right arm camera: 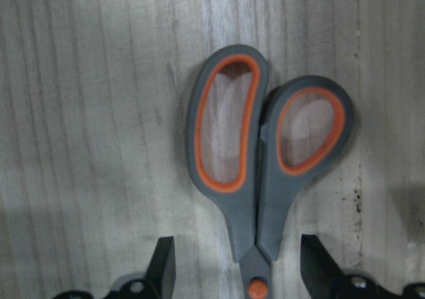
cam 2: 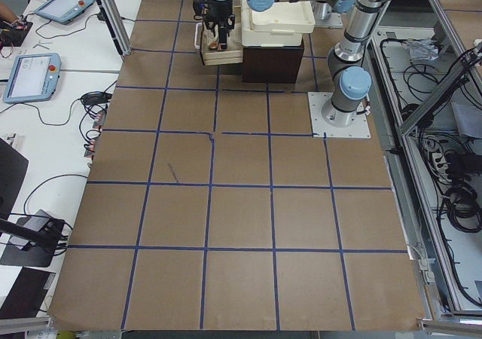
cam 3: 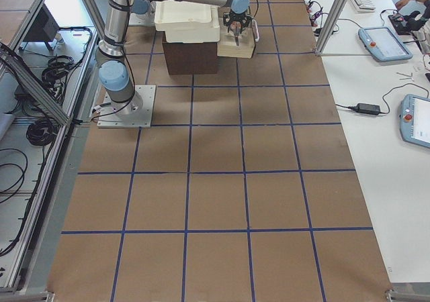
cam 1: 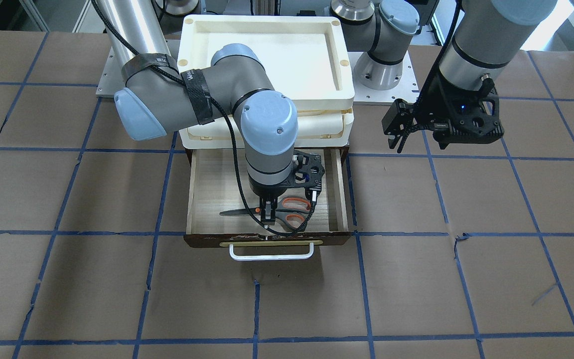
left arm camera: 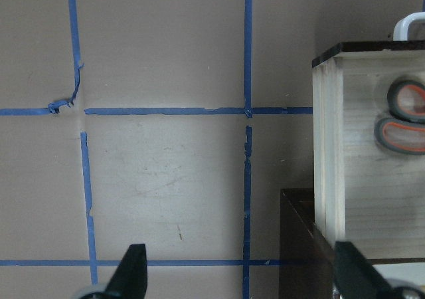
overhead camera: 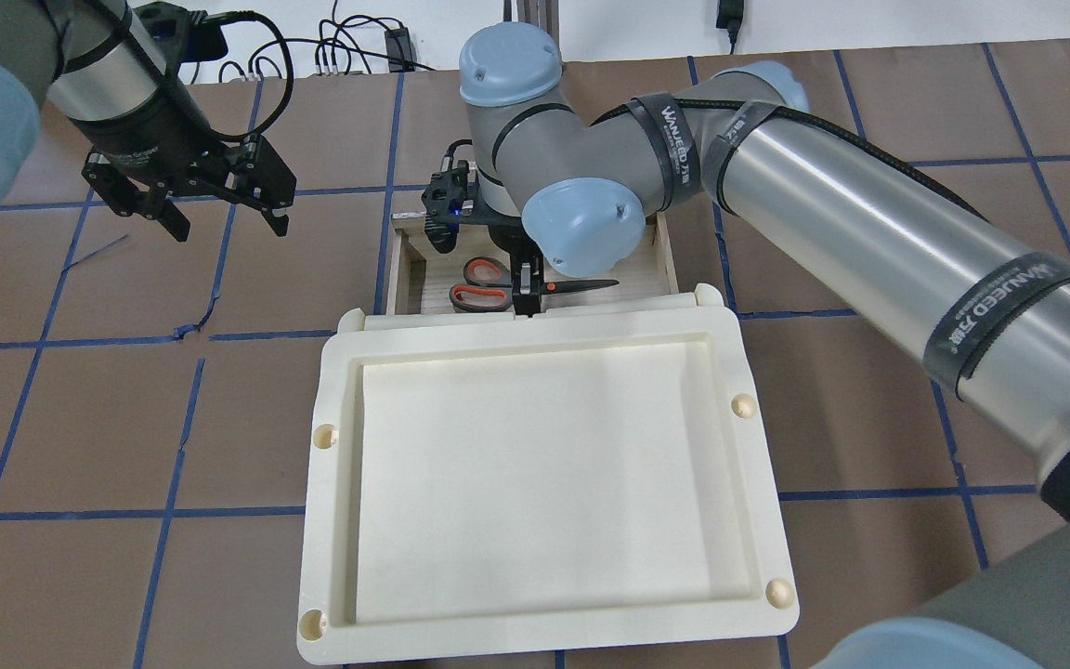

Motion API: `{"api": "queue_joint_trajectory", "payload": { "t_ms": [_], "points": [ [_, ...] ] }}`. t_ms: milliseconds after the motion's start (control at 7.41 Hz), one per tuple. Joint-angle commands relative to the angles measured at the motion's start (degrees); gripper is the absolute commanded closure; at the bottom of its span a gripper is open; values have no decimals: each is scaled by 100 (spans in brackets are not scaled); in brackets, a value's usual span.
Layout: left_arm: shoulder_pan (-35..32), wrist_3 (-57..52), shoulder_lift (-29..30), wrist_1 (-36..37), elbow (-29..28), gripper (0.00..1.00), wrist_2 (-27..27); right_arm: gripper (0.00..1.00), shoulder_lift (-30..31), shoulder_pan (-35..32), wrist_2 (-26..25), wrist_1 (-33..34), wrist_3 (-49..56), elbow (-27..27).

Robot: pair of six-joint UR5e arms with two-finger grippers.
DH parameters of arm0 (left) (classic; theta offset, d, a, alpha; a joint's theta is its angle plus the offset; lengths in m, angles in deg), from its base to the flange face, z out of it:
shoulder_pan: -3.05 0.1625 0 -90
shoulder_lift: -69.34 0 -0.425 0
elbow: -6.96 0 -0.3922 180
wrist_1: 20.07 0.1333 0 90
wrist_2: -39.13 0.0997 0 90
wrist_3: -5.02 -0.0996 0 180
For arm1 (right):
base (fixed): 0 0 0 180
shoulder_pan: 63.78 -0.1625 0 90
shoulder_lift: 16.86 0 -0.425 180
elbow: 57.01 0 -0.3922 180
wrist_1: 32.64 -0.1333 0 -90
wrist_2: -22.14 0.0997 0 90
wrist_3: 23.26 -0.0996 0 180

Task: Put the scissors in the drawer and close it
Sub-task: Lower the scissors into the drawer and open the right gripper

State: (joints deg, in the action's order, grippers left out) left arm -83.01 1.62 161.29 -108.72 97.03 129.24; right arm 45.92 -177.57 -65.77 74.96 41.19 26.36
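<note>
The scissors [cam 1: 292, 212] [overhead camera: 484, 283] lie flat on the floor of the pulled-out drawer [cam 1: 339, 189] [overhead camera: 660, 260], blades toward the view's left in the front-facing view. My right gripper [cam 1: 267, 219] [overhead camera: 526, 302] points down into the drawer, open, straddling the scissors' neck. In the right wrist view its fingers [right arm camera: 163, 269] stand on either side of the scissors [right arm camera: 259, 179] without touching them. My left gripper [cam 1: 419, 144] [overhead camera: 227, 223] hovers open and empty over the table beside the drawer [left arm camera: 329, 146]. The left wrist view catches the scissors' handle loops [left arm camera: 405, 116].
A cream plastic tray unit [cam 1: 267, 50] [overhead camera: 544, 446] sits on the dark cabinet [cam 2: 271, 60] behind and above the drawer. The drawer's white bar handle [cam 1: 271, 252] faces the operators' side. Brown table with blue tape grid all around. Tablets and a person's hand [cam 3: 410, 0] are at the side benches.
</note>
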Motion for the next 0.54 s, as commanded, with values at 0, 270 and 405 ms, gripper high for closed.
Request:
{"api": "queue_joint_trajectory", "payload": {
  "t_ms": [0,270,405],
  "points": [
    [19,7,25,14,-94,0,-11,10,216,146,11,-28,59,-179],
    [45,-2,60,14,-156,0,-19,3,646,776,545,-55,-28,-312],
    [54,-2,104,40,-217,0,-37,3,961,1267,556,-464,-133,-321]
  ]
}}
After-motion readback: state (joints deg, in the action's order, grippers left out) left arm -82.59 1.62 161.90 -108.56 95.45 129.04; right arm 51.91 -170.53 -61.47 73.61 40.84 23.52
